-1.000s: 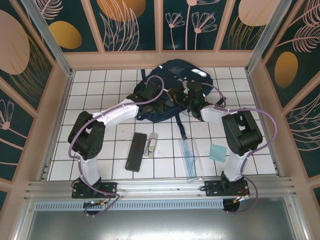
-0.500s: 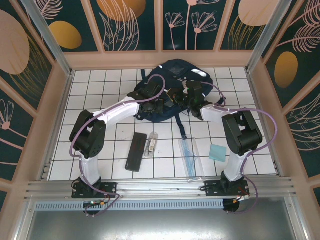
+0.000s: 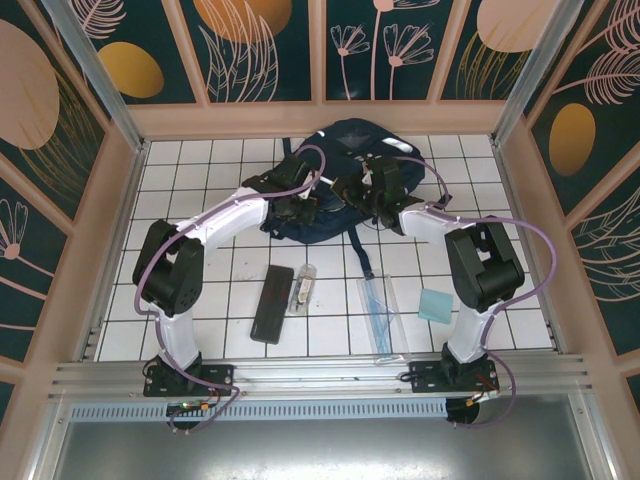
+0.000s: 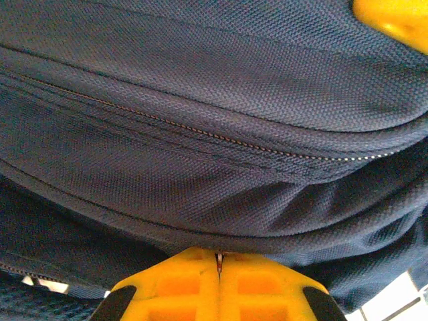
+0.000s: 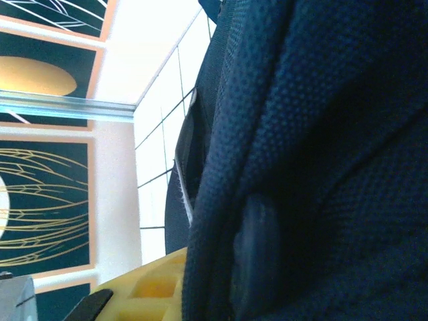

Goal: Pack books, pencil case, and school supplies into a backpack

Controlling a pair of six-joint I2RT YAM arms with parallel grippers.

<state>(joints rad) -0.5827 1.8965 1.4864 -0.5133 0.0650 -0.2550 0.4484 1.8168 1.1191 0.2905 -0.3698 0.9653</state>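
Note:
The navy backpack (image 3: pixel 352 148) lies at the back of the tiled floor. My left gripper (image 3: pixel 298 196) is at its left side, and in the left wrist view the gripper (image 4: pixel 218 257) is shut, with a small metal zipper pull (image 4: pixel 218 262) pinched between the yellow fingertips below a closed zipper line (image 4: pixel 200 134). My right gripper (image 3: pixel 357 190) is at the bag's middle. One yellow finger (image 5: pixel 148 286) shows in the right wrist view, with a thick fold of the bag's fabric (image 5: pixel 281 167) pressed over the rest. The black pencil case (image 3: pixel 271 303), clear tube (image 3: pixel 303 288), ruler set (image 3: pixel 378 310) and teal pad (image 3: pixel 436 305) lie in front. The books are hidden.
A dark strap (image 3: pixel 362 250) trails from the bag toward the ruler set. Patterned walls (image 3: pixel 90 200) enclose the floor on three sides. A yellow piece (image 4: pixel 394 17) shows at the top right corner of the left wrist view; I cannot tell what it is.
The right gripper has hardly moved. The left one went mainly left along the backpack, and the bag's near edge has stayed about where it was.

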